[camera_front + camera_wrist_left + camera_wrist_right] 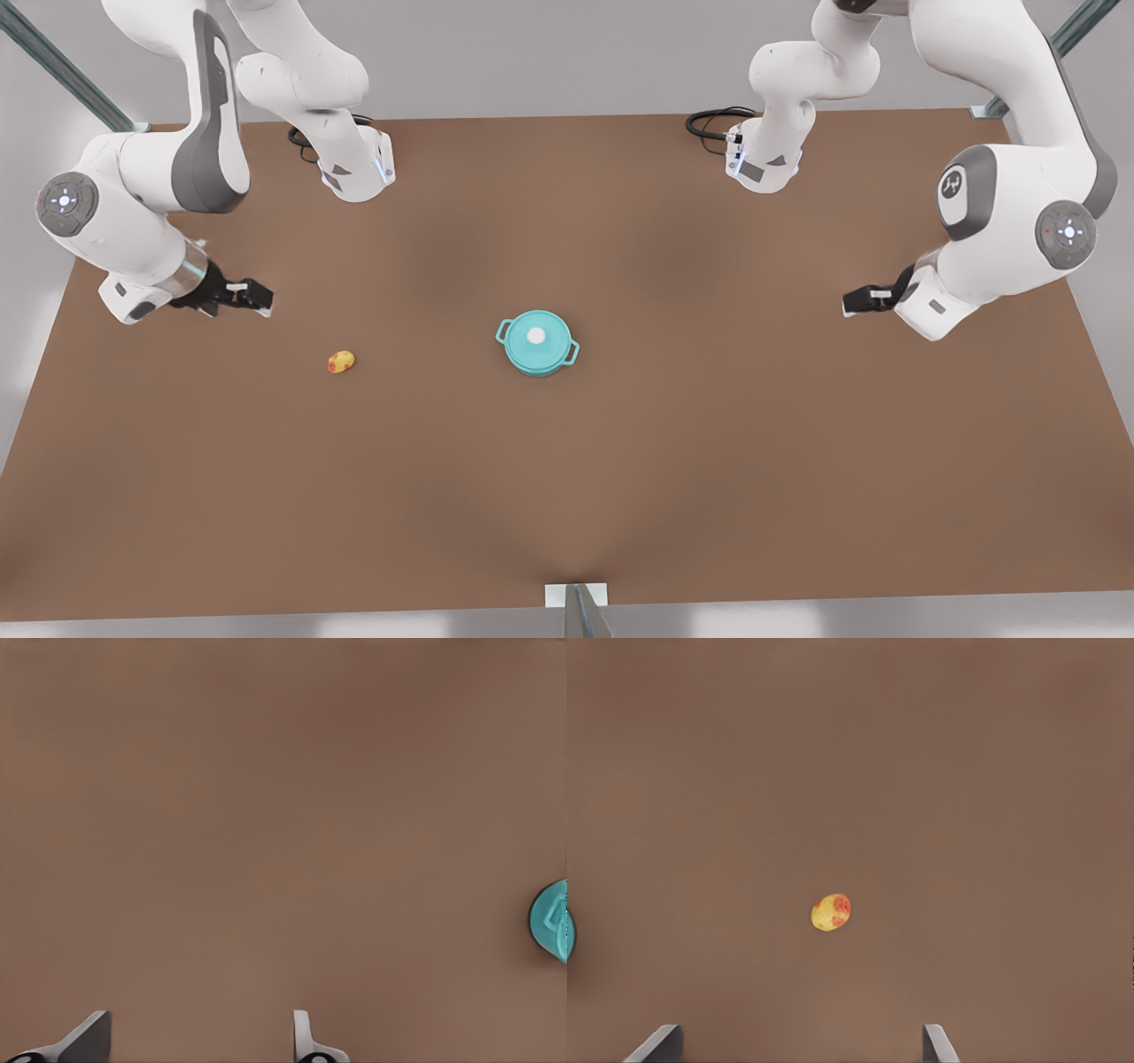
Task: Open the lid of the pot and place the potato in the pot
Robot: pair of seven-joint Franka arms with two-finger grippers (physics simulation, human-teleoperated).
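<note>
The teal pot (539, 365) stands at the table's middle with the pot lid (549, 342) shut on it, white knob up. The potato (341, 361) lies on the table toward the front view's left, well apart from the pot. My right gripper (257, 298) hovers open just behind the potato at the front view's left; its wrist view has the potato (831, 912) ahead of the open gripper (802, 1041). My left gripper (852, 303) waits open at the front view's right, far from the pot. In its wrist view the open gripper (199, 1032) has the pot's edge (554, 921) off to one side.
The brown table (709, 461) is bare around the pot and potato. Both arm bases (359, 168) (764, 164) stand at the far edge, with cables beside them. A metal post (580, 611) rises at the near edge's middle.
</note>
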